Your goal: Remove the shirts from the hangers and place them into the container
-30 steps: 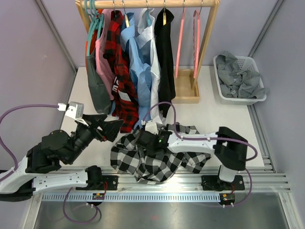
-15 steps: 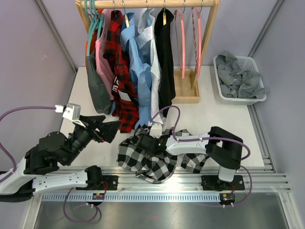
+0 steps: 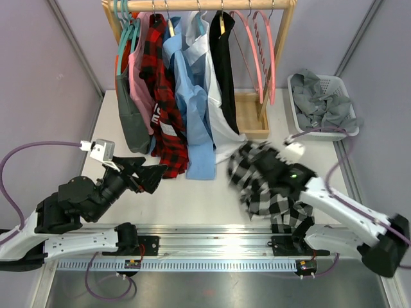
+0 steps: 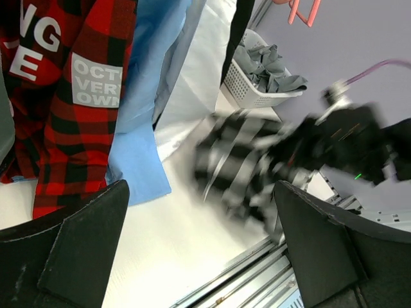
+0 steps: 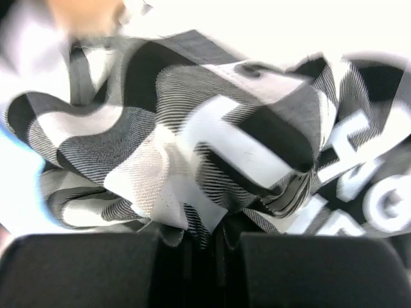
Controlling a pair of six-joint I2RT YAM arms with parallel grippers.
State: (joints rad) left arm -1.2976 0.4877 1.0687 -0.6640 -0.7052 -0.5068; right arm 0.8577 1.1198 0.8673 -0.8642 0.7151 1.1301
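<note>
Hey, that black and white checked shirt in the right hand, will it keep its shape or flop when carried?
Likely floppy: the checked shirt hangs in loose folds from the right hand. Probably light, since one small pinch holds the bundle. Trailing cloth may snag the basket rim.

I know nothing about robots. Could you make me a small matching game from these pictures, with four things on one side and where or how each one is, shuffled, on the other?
Things:
1. grey shirt
2. black-and-white check shirt
3. red-and-black check shirt
4. left tool

States:
a. hanging from the wooden rail
b. lying in the white basket
c. gripped by the right tool
d. open, holding nothing

Pairs: 1-b, 2-c, 3-a, 4-d
</note>
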